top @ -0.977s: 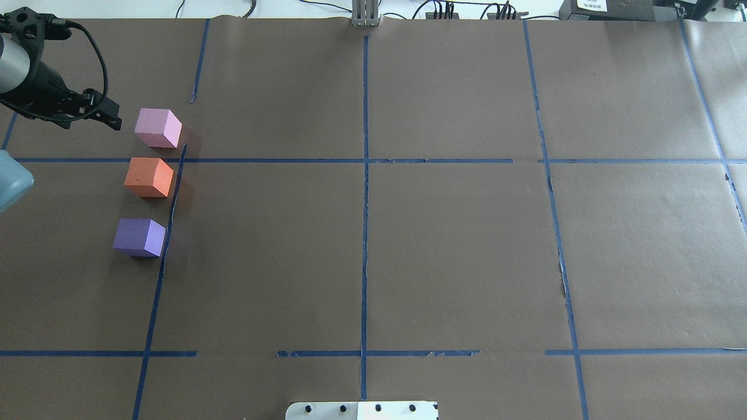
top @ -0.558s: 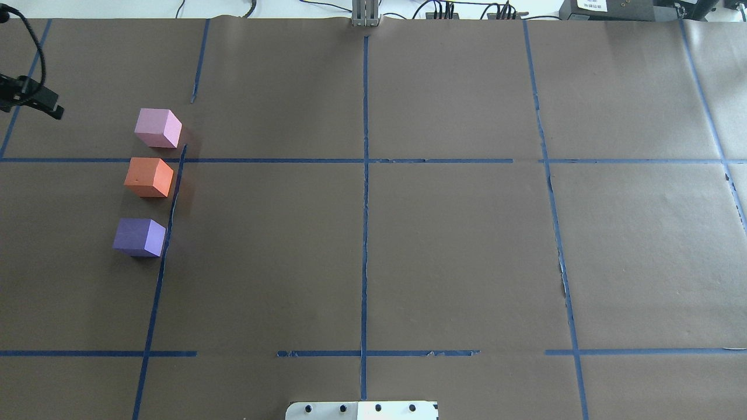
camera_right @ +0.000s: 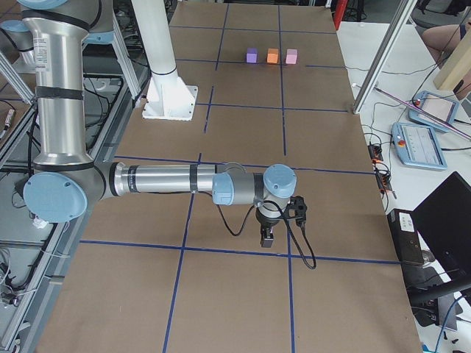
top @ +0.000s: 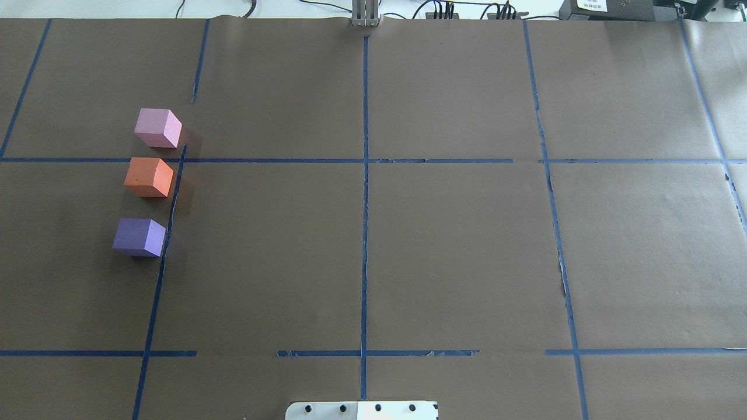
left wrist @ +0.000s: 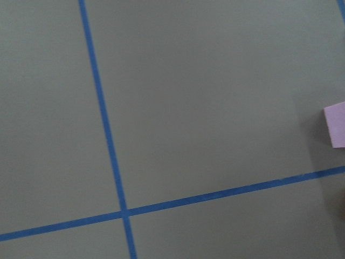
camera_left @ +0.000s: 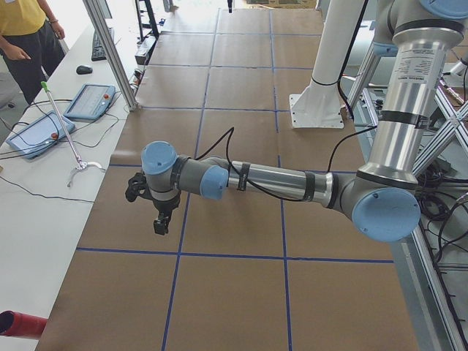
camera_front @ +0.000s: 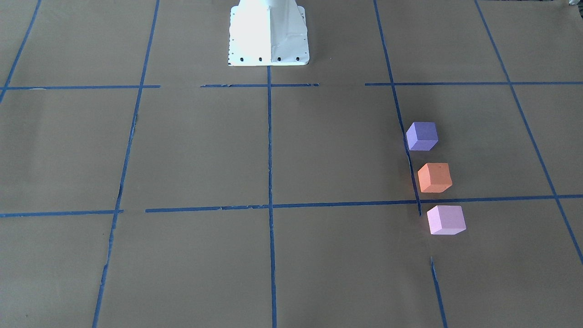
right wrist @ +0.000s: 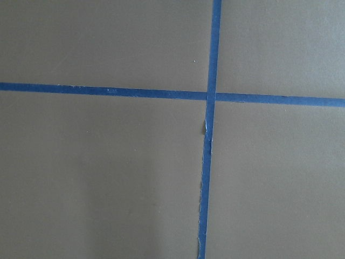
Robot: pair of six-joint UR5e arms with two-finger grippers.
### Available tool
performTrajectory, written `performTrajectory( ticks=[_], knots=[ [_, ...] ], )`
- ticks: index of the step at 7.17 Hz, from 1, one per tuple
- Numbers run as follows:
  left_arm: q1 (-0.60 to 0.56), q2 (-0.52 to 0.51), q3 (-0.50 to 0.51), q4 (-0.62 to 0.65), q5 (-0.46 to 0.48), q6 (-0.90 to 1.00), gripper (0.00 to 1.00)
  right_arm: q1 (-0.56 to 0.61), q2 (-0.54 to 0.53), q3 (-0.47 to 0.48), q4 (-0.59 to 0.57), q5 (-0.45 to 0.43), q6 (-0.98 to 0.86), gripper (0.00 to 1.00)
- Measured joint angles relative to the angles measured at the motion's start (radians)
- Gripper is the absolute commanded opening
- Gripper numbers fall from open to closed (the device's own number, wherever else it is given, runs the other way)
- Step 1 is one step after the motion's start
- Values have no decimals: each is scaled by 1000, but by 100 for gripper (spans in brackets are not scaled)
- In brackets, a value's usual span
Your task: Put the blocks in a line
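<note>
I see the three blocks on the robot's left side of the brown worktop [top: 455, 251], standing in a row that runs away from the robot, just beside a blue tape line [top: 166, 245]. The pink block [top: 157, 128] is farthest out, the orange block [top: 149, 177] is in the middle, and the purple block [top: 139, 237] is nearest the robot's base. None of them touch. The gap between orange and purple is wider than the one between pink and orange. A crosswise strip of tape [top: 262, 160] passes between pink and orange.

The left gripper [camera_left: 161, 223] shows only in the side view, pointing down over the worktop, and I cannot tell whether it is released or clenched. Its wrist camera catches a corner of the pink block at its right edge. The right gripper [camera_right: 266, 237] also points down, well apart from the blocks, and I cannot tell its state either.
</note>
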Motion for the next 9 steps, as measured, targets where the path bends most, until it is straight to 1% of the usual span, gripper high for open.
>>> performTrajectory(
  ticks=[2, 4, 9],
  knots=[
    [-43, 48, 8, 2, 0, 22, 100, 0, 0, 0, 0, 0, 0, 100],
    [-52, 75, 9, 6, 1, 18, 100, 0, 0, 0, 1, 0, 0, 100],
    [-54, 104, 7, 12, -2, -1, 100, 0, 0, 0, 0, 0, 0, 100]
  ],
)
